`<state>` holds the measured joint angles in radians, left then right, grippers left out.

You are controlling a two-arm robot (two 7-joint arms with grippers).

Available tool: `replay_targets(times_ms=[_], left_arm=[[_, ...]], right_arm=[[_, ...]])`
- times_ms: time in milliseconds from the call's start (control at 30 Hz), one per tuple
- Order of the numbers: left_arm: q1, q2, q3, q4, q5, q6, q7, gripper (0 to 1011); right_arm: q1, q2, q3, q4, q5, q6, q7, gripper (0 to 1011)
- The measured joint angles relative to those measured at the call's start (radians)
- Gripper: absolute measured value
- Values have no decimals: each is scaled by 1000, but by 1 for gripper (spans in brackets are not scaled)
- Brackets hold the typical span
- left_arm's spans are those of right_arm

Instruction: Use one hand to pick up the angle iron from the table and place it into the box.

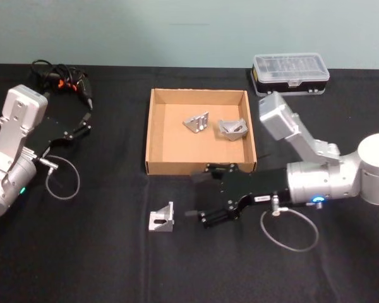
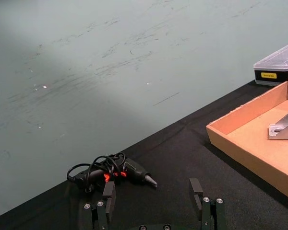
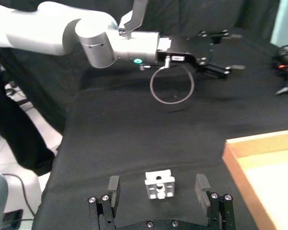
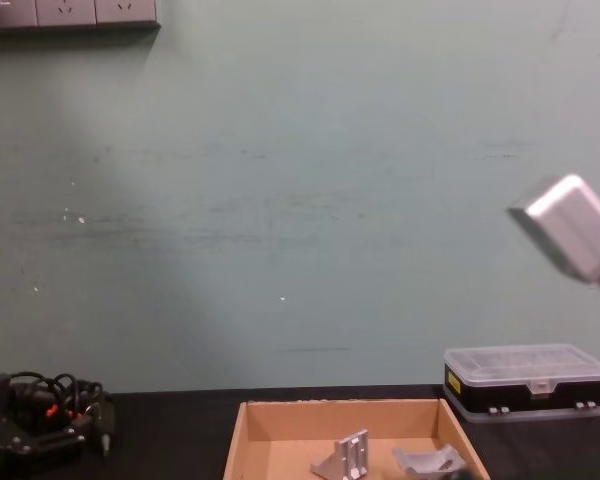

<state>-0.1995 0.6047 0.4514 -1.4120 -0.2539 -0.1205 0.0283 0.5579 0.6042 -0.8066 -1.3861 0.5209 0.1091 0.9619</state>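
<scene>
One silver angle iron (image 1: 162,219) lies on the black table (image 1: 95,259), in front of the tan box (image 1: 150,136). My right gripper (image 1: 196,197) is open, low over the table just right of it and pointing at it. In the right wrist view the angle iron (image 3: 159,184) sits a little ahead of the gripper (image 3: 157,188), centred between its spread fingers (image 3: 114,186). Two more angle irons (image 1: 197,122) (image 1: 233,128) rest inside the box. My left gripper (image 1: 87,117) is parked open at the far left, and the left wrist view shows its fingertips (image 2: 109,193) apart.
A black case with a clear lid (image 1: 290,73) stands behind the box's right corner. A corded black tool (image 1: 63,81) lies at the back left. Loose cable loops hang by each wrist (image 1: 289,230) (image 1: 63,178). Open tabletop lies around the lone angle iron.
</scene>
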Motion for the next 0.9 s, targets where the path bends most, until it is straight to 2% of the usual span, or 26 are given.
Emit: replay_targets(times_ms=[367,667,900], left_arm=[[0,0,0,0,0,0,0,1000],[0,0,0,0,0,0,0,1000],[0,0,0,0,0,0,0,1000]], right_arm=[[25,-63,-61,41,-52,3,-17,1002],[29,-110,-79,75,-92,14,-69,1000],[30,-139,-85,90,-130,44,-113,1000]])
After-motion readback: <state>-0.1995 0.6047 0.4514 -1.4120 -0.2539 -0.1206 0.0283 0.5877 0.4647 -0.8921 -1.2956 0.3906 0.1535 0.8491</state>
